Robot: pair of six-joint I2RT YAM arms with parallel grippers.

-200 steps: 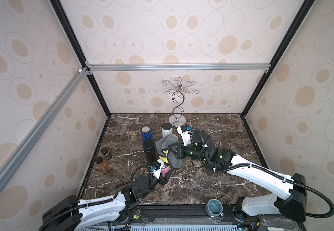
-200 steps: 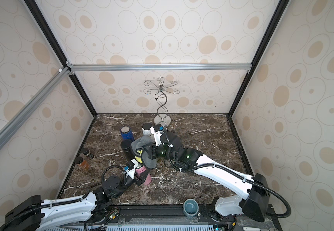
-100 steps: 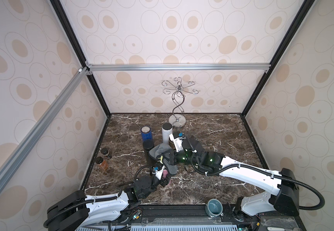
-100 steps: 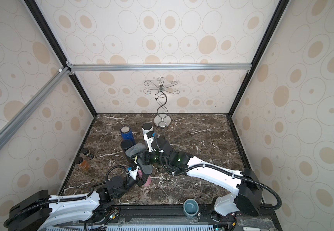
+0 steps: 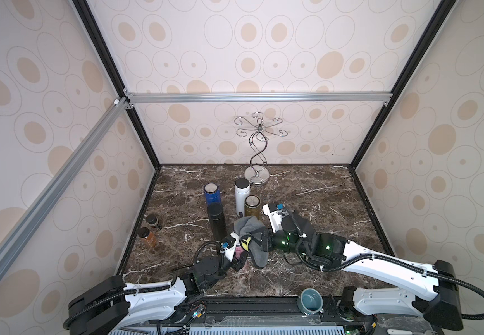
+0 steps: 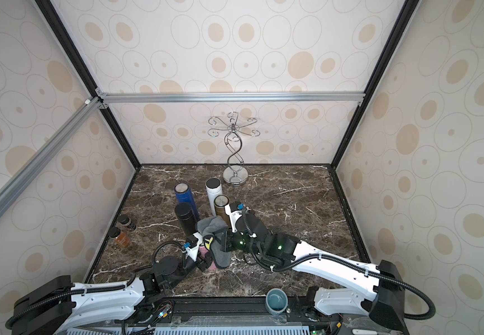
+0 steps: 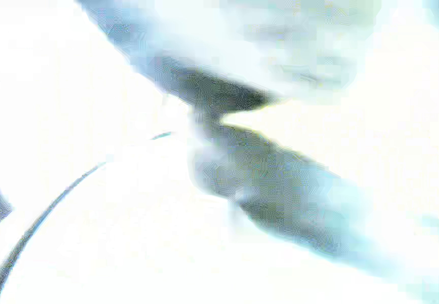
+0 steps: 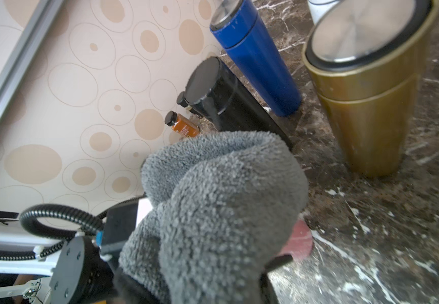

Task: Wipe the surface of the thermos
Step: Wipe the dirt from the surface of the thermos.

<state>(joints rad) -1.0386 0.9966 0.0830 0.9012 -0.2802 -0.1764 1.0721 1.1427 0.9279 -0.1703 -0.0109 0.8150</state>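
Right gripper [image 5: 256,245] clamped on grey cloth [image 5: 248,227], pressed over pink thermos [image 5: 239,253] at front-centre of marble top [image 5: 307,188]; left gripper [image 5: 238,260] closed round thermos body. Left wrist view pretty much washed out, nothing readable; chrome stand [image 5: 257,150], teal cup [image 5: 311,301] seen only in top views. Counted: five thermoses (pink, blue thermos [image 5: 212,194], white thermos [image 5: 241,195], gold thermos [image 5: 252,206], black thermos [image 5: 217,222]), two small bottles [image 5: 147,236]. Vs second ago: cloth pulled frontward, gold thermos uncovered.
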